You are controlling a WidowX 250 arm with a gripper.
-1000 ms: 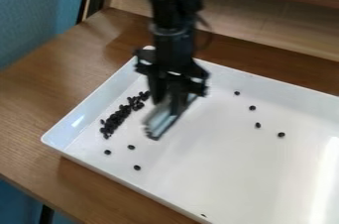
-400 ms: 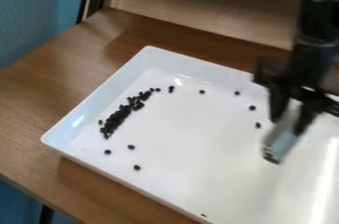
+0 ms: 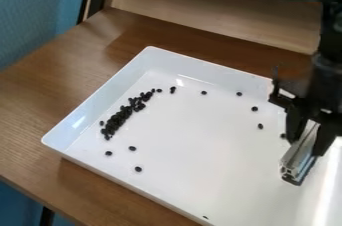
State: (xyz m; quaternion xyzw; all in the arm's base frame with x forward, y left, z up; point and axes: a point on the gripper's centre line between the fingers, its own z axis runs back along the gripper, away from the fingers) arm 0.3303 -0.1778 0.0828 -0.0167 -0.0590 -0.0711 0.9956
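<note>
At the right side of the camera view, the black gripper [image 3: 308,141] hangs low over the white tray [image 3: 93,92]. It is shut on a silvery, bar-like tool [image 3: 300,157], tilted with its dark lower end near the tray floor. Small black beans [image 3: 119,119] lie in an elongated pile along the tray's left part. A loose bean [image 3: 239,93] and several others trail along the back of the floor toward the right. One bean [image 3: 282,135] lies just left of the gripper. Others, such as a bean [image 3: 138,169], are scattered near the front left.
The tray stands on a brown wooden table [image 3: 40,85], with its raised walls around the beans. Behind it rises a light wooden panel [image 3: 200,15] with a shelf edge above. A blue wall [image 3: 40,5] stands at the left.
Holding the tool, the gripper has swung from beside the bean pile to the tray's right side, ending slightly lower in view. The bean pile looks much the same.
</note>
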